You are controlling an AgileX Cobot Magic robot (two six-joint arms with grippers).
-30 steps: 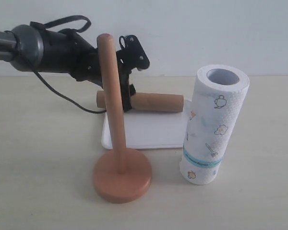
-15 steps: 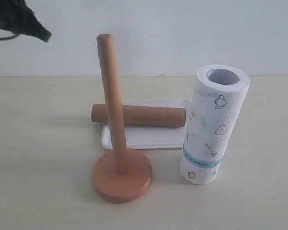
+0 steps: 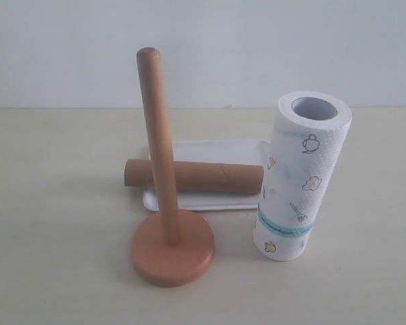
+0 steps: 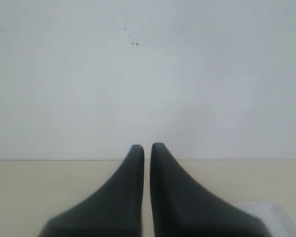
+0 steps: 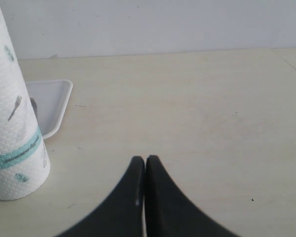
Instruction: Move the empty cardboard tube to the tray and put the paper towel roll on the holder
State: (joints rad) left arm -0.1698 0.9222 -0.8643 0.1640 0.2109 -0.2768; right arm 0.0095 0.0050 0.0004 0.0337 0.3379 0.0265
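Note:
The brown cardboard tube (image 3: 213, 175) lies on its side across the white tray (image 3: 223, 151), one end sticking out past the tray's left rim. In front stands the wooden holder (image 3: 170, 252), its post bare. The printed paper towel roll (image 3: 301, 177) stands upright on the table at the tray's right, also seen beside the tray (image 5: 49, 101) as a roll (image 5: 12, 123) in the right wrist view. No arm shows in the exterior view. My left gripper (image 4: 147, 147) is shut on nothing, with only a hairline gap. My right gripper (image 5: 145, 159) is shut and empty above bare table.
A pale wall runs behind the cream table (image 3: 54, 203). A corner of the tray (image 4: 274, 212) shows low in the left wrist view.
The left arm let go of the tube and withdrew up and to the left, out of the exterior view. The tube rolled toward the tray's front edge.

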